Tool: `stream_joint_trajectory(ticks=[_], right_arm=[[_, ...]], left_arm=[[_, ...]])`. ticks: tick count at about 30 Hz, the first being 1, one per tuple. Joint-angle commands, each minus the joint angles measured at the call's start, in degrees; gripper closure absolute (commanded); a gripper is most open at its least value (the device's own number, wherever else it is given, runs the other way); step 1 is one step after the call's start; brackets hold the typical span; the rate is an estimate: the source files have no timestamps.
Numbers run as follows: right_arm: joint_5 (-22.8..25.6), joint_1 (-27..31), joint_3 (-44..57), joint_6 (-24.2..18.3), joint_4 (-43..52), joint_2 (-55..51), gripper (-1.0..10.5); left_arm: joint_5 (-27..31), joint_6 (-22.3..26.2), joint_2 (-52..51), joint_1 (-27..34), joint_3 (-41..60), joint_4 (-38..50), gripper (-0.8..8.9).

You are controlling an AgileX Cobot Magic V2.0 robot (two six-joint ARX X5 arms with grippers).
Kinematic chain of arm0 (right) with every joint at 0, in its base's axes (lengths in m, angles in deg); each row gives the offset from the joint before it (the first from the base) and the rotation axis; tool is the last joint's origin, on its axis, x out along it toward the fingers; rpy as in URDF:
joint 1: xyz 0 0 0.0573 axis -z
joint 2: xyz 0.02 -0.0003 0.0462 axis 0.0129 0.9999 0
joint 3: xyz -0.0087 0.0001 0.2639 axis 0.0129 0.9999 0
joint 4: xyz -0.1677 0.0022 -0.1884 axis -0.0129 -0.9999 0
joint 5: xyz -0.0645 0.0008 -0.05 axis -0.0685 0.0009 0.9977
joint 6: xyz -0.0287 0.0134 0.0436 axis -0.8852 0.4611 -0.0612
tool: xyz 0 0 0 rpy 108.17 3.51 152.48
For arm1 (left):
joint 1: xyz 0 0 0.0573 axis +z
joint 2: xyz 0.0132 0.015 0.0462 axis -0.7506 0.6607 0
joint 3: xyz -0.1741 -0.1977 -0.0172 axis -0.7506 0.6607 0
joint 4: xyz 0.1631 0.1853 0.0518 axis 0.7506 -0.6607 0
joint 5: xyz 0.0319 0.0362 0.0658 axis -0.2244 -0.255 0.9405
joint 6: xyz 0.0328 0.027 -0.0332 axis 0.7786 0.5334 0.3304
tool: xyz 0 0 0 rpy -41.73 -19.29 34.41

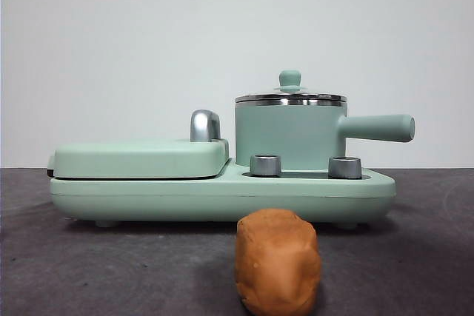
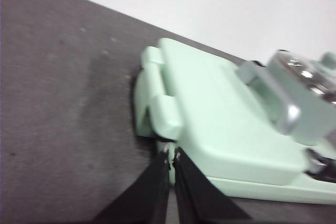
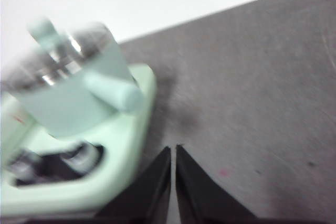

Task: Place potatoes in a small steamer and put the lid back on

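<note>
Front view: green cooker base (image 1: 222,197) on the dark table (image 1: 74,271), bearing the small steamer (image 1: 289,135) with lid (image 1: 290,96) seated; potato (image 1: 278,260) lies before it. Left gripper (image 2: 171,153) and right gripper (image 3: 173,150) hover closed, empty.

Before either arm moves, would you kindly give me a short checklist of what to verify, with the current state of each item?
1. Lid seated on the small steamer, must come off first: ok.
2. Potato free on the table, in front of the appliance base: ok.
3. Left gripper empty, jaws together: ok.
4. Right gripper empty, jaws together: ok.
5. Steamer interior empty: cannot tell.
</note>
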Motion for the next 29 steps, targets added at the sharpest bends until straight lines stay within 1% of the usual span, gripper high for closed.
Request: stream_joint_trajectory(ticks=[1,5,7,9,10,13,15,19,20,22,25,29], right_arm=[[-2.8,0.0,-6.3,4.4,-3.0,1.9,9.3],[-10.0,0.0,-15.5,4.1,-9.4,6.4,9.3],[-13.1,0.0,-20.1,2.9,-13.9,8.8,9.3],[-15.6,0.0,-24.4,1.4,-17.8,11.2,9.3],[-17.1,0.0,-26.6,0.0,-19.5,12.5,9.3],[-21.4,0.0,-32.1,-3.9,-22.5,15.9,9.3],[-23.5,0.0,-35.5,-6.2,-24.4,18.2,9.3],[-25.5,0.0,-41.4,-10.8,-28.0,22.5,9.3],[-26.2,0.0,-42.7,-12.7,-28.6,23.4,9.3],[-27.2,0.0,-44.5,-14.9,-29.3,24.7,9.3],[-27.5,0.0,-46.2,-15.6,-29.8,26.1,9.3],[-27.5,0.0,-46.4,-15.6,-30.2,26.4,9.3]], left_arm=[[-2.5,-1.0,2.1,-0.7,-6.3,-2.4,7.97],[-6.7,-0.9,6.9,-1.6,-15.0,-7.9,7.96],[-9.0,-0.3,9.8,-1.7,-19.7,-11.1,7.96],[-11.3,1.3,12.8,-2.0,-24.4,-13.9,7.95],[-12.9,3.0,14.4,-2.0,-26.8,-15.3,7.95],[-17.0,7.2,19.1,-2.1,-33.2,-18.6,7.93],[-19.7,9.1,22.2,-2.1,-36.9,-20.3,7.86],[-24.2,11.8,27.8,-2.1,-42.7,-22.8,7.86],[-25.0,11.9,28.9,-2.1,-43.8,-23.1,7.86],[-26.3,11.9,30.6,-2.3,-45.2,-23.0,7.86],[-26.6,12.0,32.1,-2.9,-46.4,-23.0,7.86],[-26.8,11.9,32.7,-3.9,-46.6,-23.1,7.81]])
